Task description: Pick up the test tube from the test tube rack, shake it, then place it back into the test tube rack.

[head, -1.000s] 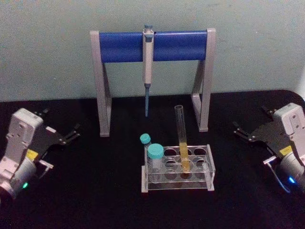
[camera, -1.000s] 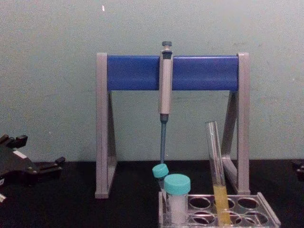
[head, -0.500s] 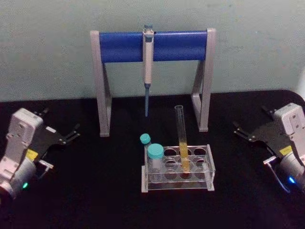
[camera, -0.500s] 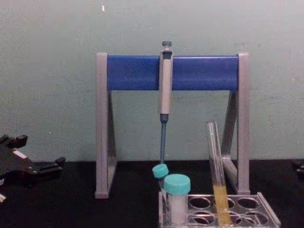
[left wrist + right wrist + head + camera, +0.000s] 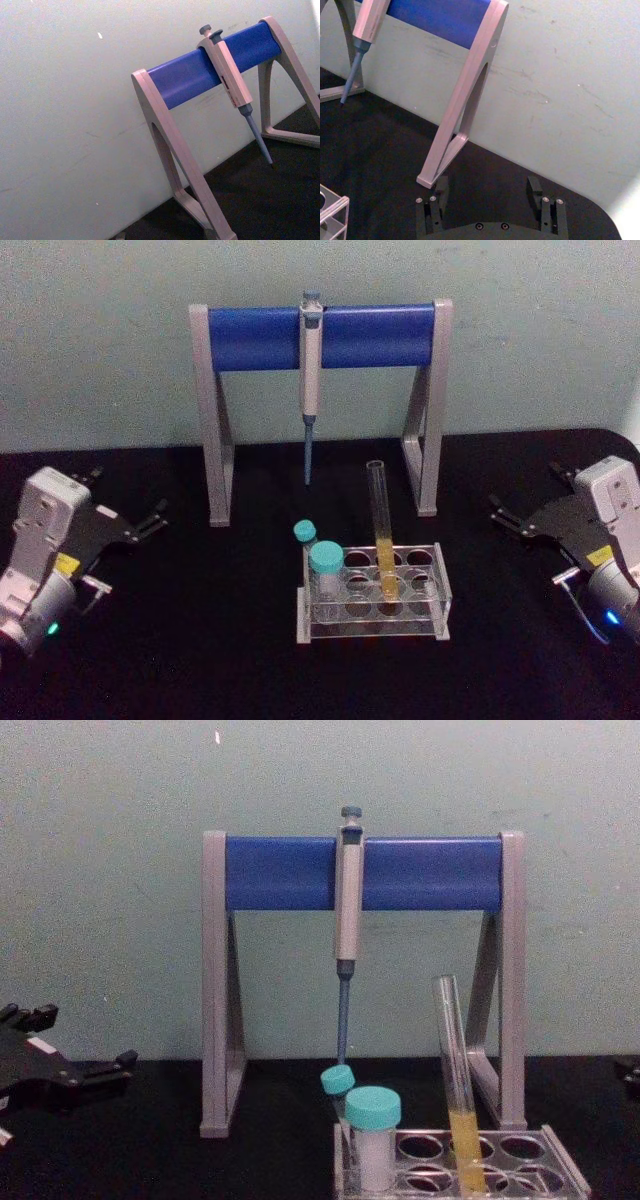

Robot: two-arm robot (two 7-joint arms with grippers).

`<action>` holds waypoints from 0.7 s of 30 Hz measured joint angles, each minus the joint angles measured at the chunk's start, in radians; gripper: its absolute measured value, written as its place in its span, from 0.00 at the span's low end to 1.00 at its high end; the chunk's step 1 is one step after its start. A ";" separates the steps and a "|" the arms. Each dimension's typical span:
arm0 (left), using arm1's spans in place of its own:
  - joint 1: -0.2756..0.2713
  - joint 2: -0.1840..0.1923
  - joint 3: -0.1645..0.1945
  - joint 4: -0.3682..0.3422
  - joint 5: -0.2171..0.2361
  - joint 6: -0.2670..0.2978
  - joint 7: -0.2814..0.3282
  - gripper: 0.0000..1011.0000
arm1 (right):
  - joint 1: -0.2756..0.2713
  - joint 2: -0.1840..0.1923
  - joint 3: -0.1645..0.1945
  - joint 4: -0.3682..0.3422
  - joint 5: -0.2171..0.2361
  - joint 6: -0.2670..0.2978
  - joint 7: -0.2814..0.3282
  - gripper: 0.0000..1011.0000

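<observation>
The test tube (image 5: 381,530) stands in the test tube rack (image 5: 372,628) near the middle of the black tabletop (image 5: 220,640), in a hole just to the right of the two teal-capped tubes (image 5: 324,562). Yellow liquid fills its lower part. Its long axis is close to upright, with the open top tipped slightly toward the robot's left. Most of the glass rises clear above the rack's top plate.

Both arms rest low at the sides, well apart from the rack. The left pincer (image 5: 125,494) sits at the left edge of the tabletop with its fingers apart and nothing between them. The right pincer (image 5: 525,490) sits at the right edge, and the right wrist view shows its two fingers spread wide and empty.

The rack lies right of centre, so the tube is nearer the right pincer, inward and slightly toward the robot from it. A sideways approach to the bare glass above the rack looks the likeliest way in. Behind the rack, the pipette (image 5: 310,390) hangs from the blue-barred pipette stand (image 5: 250,338), clear of that path.
</observation>
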 joint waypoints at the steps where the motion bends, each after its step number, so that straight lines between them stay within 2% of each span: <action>1: 0.000 0.000 0.000 0.000 0.000 0.000 0.000 1.00 | 0.000 0.000 0.000 0.000 0.000 0.000 0.000 0.99; 15: 0.000 0.000 0.000 0.000 0.000 0.000 0.000 1.00 | 0.000 0.000 0.001 0.000 0.000 0.000 0.001 0.99; 21: 0.000 0.000 0.000 0.000 0.000 0.000 0.000 1.00 | -0.015 -0.006 0.016 -0.030 0.016 0.018 0.039 0.99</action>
